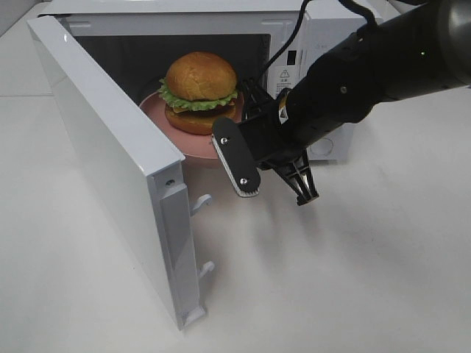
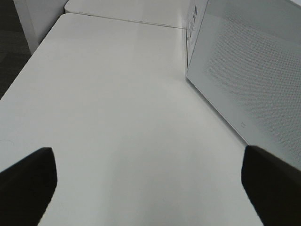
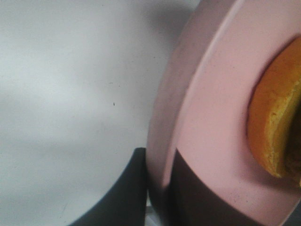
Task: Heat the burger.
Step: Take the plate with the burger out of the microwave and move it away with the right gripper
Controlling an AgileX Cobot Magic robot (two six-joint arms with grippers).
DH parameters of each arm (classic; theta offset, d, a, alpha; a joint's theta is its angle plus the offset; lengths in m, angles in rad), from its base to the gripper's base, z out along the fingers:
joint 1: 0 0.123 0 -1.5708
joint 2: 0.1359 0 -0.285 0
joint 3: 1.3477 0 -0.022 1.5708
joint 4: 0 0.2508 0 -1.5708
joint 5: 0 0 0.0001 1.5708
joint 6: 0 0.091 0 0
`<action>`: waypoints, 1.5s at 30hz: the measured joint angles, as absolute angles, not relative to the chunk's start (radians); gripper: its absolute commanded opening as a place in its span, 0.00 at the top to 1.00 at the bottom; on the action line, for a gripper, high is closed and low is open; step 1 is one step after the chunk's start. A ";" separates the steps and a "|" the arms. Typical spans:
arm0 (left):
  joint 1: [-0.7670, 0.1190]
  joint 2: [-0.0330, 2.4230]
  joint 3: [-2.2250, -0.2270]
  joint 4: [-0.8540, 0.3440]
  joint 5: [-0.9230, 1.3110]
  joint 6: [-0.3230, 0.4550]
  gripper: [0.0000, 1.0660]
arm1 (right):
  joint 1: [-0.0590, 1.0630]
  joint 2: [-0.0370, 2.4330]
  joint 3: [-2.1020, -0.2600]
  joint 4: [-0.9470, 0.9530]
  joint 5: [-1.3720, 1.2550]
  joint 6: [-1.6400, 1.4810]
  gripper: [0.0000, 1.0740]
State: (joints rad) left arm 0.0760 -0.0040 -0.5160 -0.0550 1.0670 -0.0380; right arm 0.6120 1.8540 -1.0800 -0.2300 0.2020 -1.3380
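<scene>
Burger (image 1: 200,90): sat on the pink plate (image 1: 193,143) in the mouth of the open microwave (image 1: 309,29).
Right gripper (image 3: 160,188): clamped on the plate's rim.
Left gripper (image 2: 150,181): spread wide, empty, over the white table (image 2: 117,117).
Door (image 1: 110,169): swung open.

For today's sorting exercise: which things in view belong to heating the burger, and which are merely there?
Belonging to the job: burger; pink plate under it; microwave with open door; right gripper, jaws shut on the plate's rim.

Merely there: white table; left gripper, jaws open, holding nothing.
</scene>
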 measured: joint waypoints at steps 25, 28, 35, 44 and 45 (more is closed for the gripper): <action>0.076 -0.004 -0.516 -0.055 1.067 -0.038 0.06 | 0.607 1.575 -0.781 -0.236 0.183 -1.307 1.00; 0.076 -0.004 -0.516 -0.055 1.067 -0.038 0.06 | 0.605 1.513 -0.733 -0.236 0.183 -1.295 1.00; 0.076 -0.004 -0.516 -0.055 1.067 -0.038 0.06 | 0.599 1.410 -0.664 -0.246 0.205 -1.276 1.00; 0.076 -0.004 -0.516 -0.055 1.067 -0.038 0.06 | 0.599 1.245 -0.569 -0.304 0.273 -1.204 1.00; 0.076 -0.004 -0.516 -0.055 1.067 -0.038 0.06 | 0.599 1.205 -0.551 -0.307 0.296 -1.196 1.00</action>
State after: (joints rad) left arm 0.0760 -0.0040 -0.5160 -0.0550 1.0670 -0.0380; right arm 0.5990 1.2050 -0.5510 -0.3070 0.2960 -1.1960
